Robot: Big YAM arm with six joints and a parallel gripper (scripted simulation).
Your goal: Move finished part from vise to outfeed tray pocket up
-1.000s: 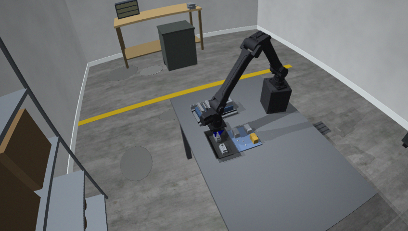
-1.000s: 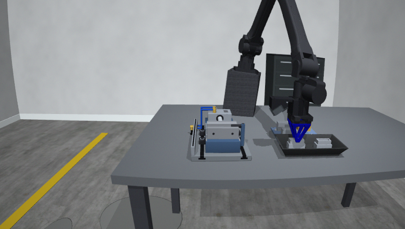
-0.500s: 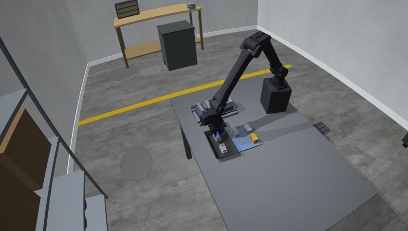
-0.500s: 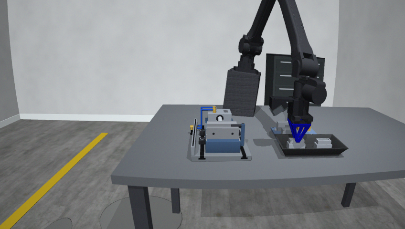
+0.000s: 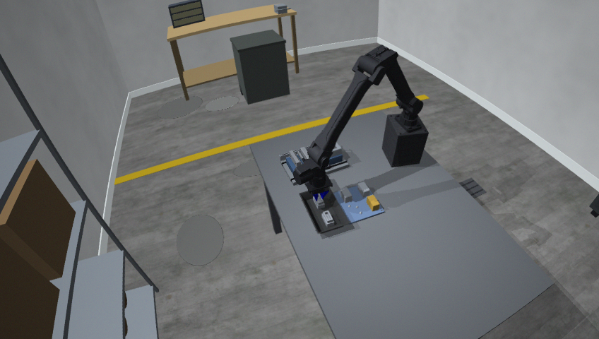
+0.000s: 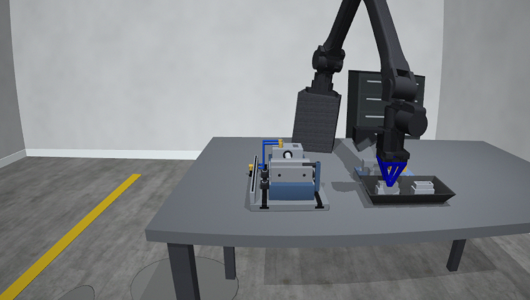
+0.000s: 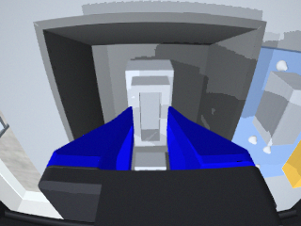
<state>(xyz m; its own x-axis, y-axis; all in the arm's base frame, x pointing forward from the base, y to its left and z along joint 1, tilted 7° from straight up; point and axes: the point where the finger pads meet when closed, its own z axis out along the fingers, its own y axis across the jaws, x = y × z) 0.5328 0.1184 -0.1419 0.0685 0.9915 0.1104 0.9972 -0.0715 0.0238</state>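
My gripper (image 6: 388,182) with blue fingers is shut on the finished part (image 6: 386,187), a light grey block with a rectangular pocket facing up. It holds the part low inside the dark outfeed tray (image 6: 407,190), at the tray's left end, at or just above the floor. In the wrist view the part (image 7: 150,113) sits between the blue fingers with the tray floor below. In the top view the gripper (image 5: 320,196) is over the tray's far end (image 5: 325,212). The vise (image 6: 288,176) stands to the left with its jaws empty.
A second grey part (image 6: 422,187) lies in the tray's right end. A blue plate (image 5: 361,203) with grey blocks and a yellow block (image 5: 372,203) lies beside the tray. The arm's black base (image 5: 404,145) stands at the table's back.
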